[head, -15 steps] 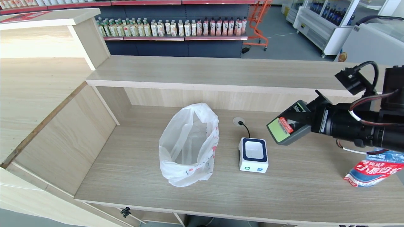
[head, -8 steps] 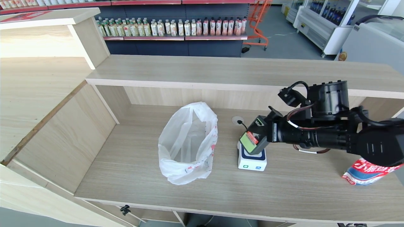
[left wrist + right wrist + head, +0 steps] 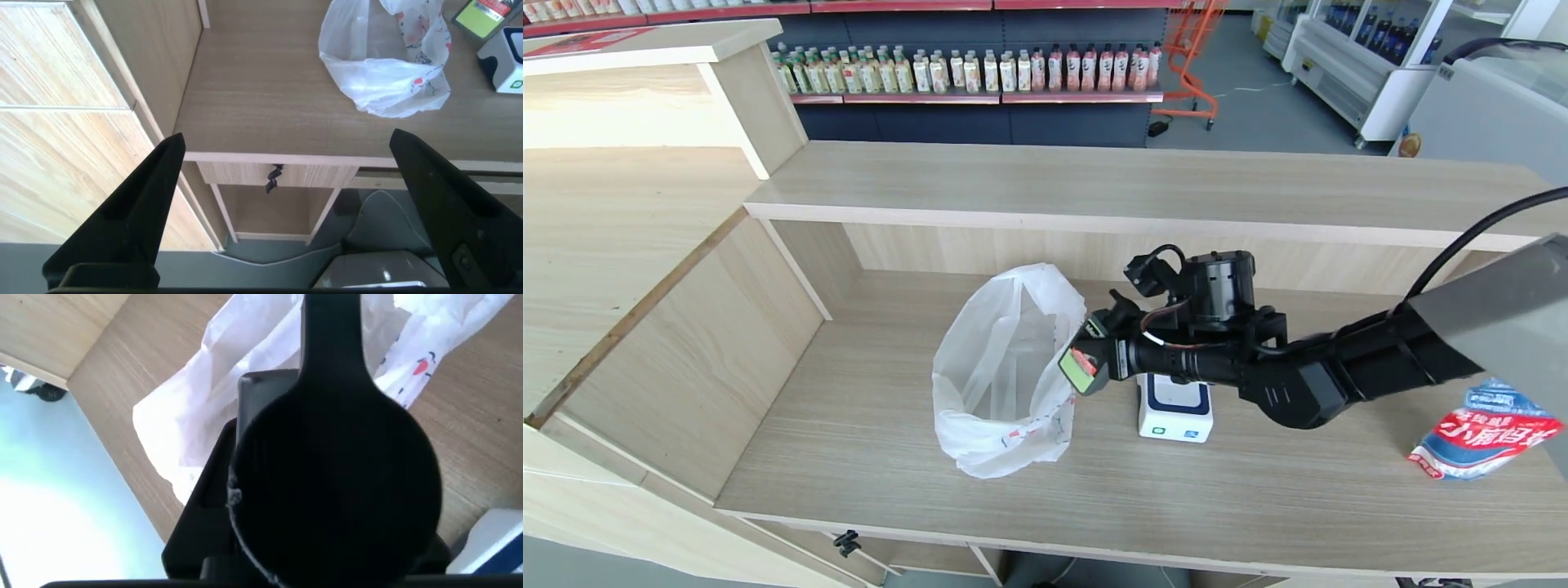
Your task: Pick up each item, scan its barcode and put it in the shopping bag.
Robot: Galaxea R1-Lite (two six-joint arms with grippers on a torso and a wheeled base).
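My right gripper is shut on a small dark box with a green face and a red label. It holds the box in the air just at the right rim of the white plastic shopping bag, which stands open on the counter. The white scanner sits under my right wrist. In the right wrist view the dark box hangs over the bag. My left gripper is open and holds nothing, high over the counter's front edge; the bag lies farther off.
A red, white and blue snack packet lies at the counter's right end. A raised wooden ledge runs along the back and a side wall closes the left. The scanner's cable leads to a grommet behind it.
My right arm has carried the box leftward, from above the counter's right side, over the scanner, to the bag's right rim. The bag and scanner stay put.
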